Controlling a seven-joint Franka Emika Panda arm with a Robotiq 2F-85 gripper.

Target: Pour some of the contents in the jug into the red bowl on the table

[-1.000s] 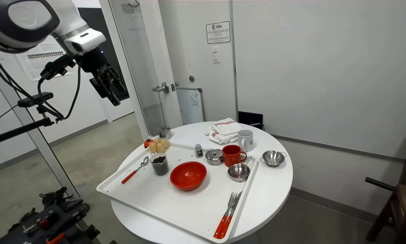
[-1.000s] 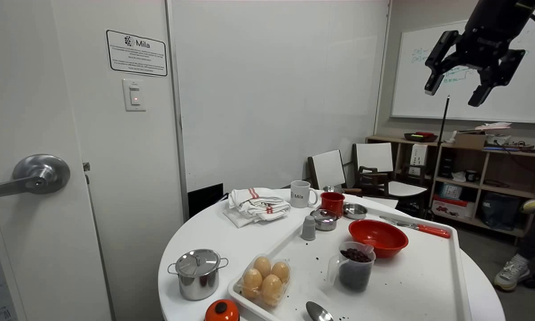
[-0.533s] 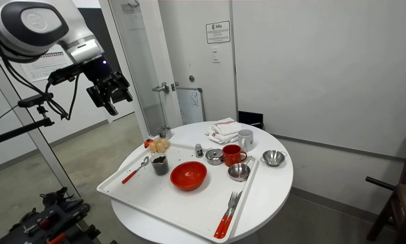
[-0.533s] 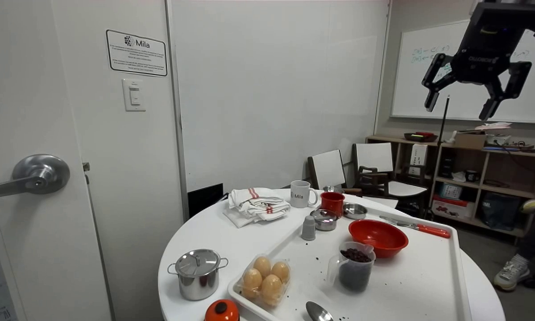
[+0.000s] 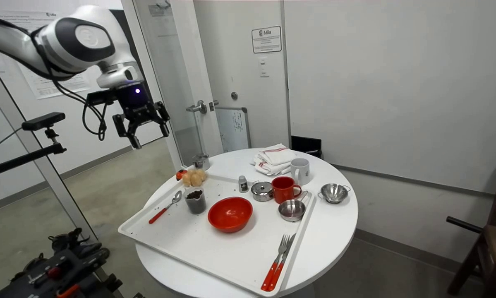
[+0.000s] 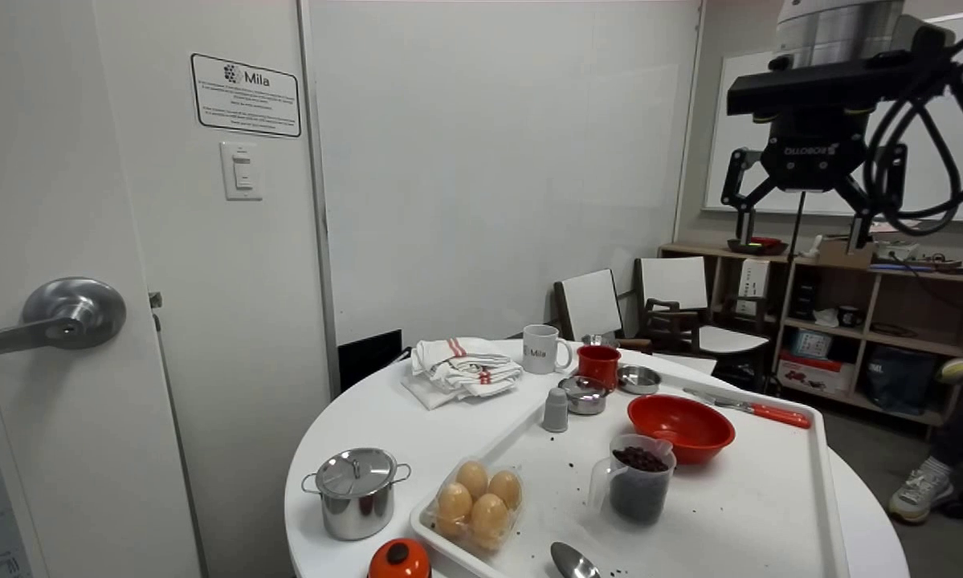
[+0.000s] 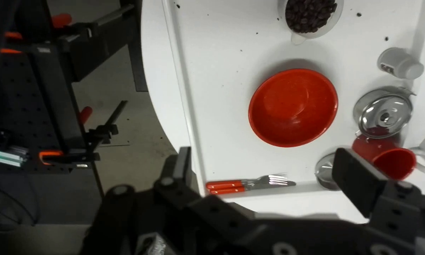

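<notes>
The jug is a clear plastic cup with a spout and handle, holding dark beans. It stands upright on the tray in both exterior views (image 5: 196, 205) (image 6: 640, 491) and at the top edge of the wrist view (image 7: 334, 19), partly cut off. The red bowl stands on the tray beside the jug in both exterior views (image 5: 230, 215) (image 6: 682, 429) and in the wrist view (image 7: 293, 108). No contents show in it. My gripper (image 5: 151, 137) (image 6: 801, 233) (image 7: 265, 166) is wide open, empty, pointing down, high above the tabletop and apart from both.
The white tray (image 5: 181, 244) also holds a spoon (image 5: 165, 208), egg pack (image 6: 481, 506), grey shaker (image 6: 556, 411), lidded pot (image 5: 262, 191), red mug (image 5: 283, 189), small pan (image 5: 291, 211), fork and knife (image 5: 278, 265). Towels (image 5: 274, 159), a white mug (image 5: 299, 170) and colander (image 5: 334, 193) stand beyond.
My gripper has come down and swung from a slant to pointing down, moving right in one exterior view and left lately in another. It stays open. The things on the table have not moved.
</notes>
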